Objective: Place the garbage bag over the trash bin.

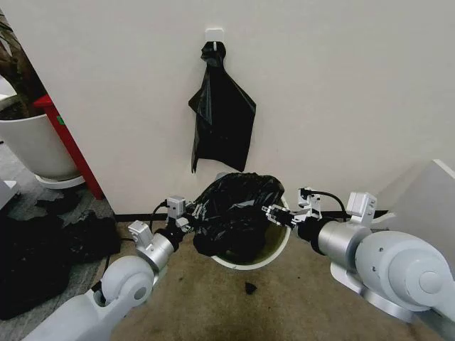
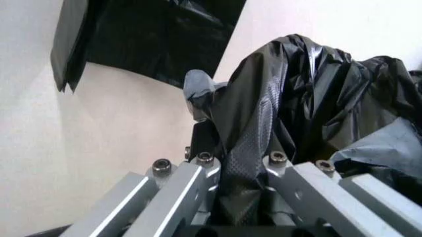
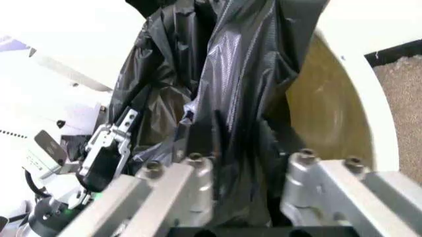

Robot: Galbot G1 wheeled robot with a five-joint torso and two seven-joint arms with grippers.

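A big pale wall (image 1: 341, 92) stands in front of the robot, with brown floor (image 1: 284, 305) below it. A white planter (image 1: 32, 145) sits far off on the robot's left, next to a red board (image 1: 71, 145). Dark bundles (image 1: 35, 256) lie on the floor on that side too.

A narrow black sack (image 1: 222, 121) hangs from a white hook (image 1: 214, 34) on the wall.

Under it, the bin (image 1: 279, 249) sits on the floor by the wall. The bag (image 1: 234, 213) is bunched up in a heap on top of the bin and covers most of its mouth. Part of the rim and inside still shows on the robot's right.

The left end effector (image 1: 186, 219) is at the left side of the bag. Its fingers are closed tight on a fold of the bag (image 2: 244, 163).

The right end effector (image 1: 281, 213) is at the right side of the bag, over the rim. Its fingers are still closing on a fold of the bag (image 3: 234, 163).

A small black scrap (image 1: 250, 288) lies on the floor in front of the bin.
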